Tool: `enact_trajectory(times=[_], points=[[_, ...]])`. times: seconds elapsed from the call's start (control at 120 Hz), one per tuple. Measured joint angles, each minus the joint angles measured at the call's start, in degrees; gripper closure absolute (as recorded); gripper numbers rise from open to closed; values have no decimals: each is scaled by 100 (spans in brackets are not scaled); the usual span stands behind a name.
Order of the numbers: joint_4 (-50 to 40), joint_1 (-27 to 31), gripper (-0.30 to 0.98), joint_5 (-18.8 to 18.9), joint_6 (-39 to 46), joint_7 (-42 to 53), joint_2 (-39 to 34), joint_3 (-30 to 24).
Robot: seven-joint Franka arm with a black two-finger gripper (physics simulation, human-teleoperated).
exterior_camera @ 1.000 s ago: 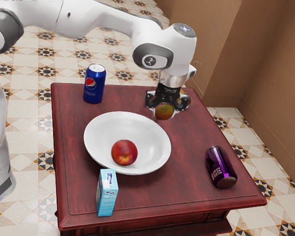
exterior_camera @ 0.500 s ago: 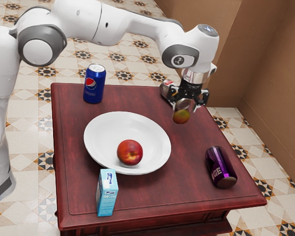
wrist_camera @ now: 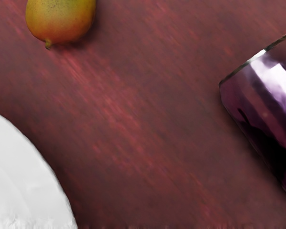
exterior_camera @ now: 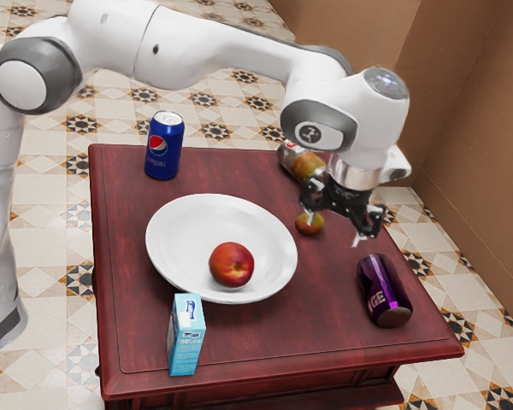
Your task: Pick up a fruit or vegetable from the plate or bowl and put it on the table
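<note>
Beyond the white bowl's rim, the yellow-red mango rests on the dark red table. My gripper is open above the table, between the mango and the purple can, its fingers spread with nothing held. One fingertip overlaps the mango in the exterior view; whether it touches cannot be told. In the wrist view the mango lies apart from the bowl. A red peach sits inside the bowl.
A purple can lies on its side; its end shows in the wrist view. A blue Pepsi can and a light-blue carton stand near the bowl. A silvery container lies behind my hand, with a yellow-red patch beside it.
The mango has gone from my gripper down to the table. My fingers have opened, and my hand has moved toward the exterior view's right and turned. The peach has shifted slightly right in the bowl.
</note>
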Motion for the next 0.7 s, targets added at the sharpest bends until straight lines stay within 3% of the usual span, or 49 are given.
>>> enact_trajectory(times=[0.092,0.2,0.3,0.408,0.6,0.7], points=[[2,13,0,-48,-7,206,-29,-379],[188,82,0,-73,-63,413,-268,-313],[1075,-103,0,-108,-268,845,-448,661],[1355,167,0,-210,-533,1389,-163,1846],[1398,112,0,-271,-814,2174,-44,2135],[1440,112,0,-605,-939,2840,7,2486]])
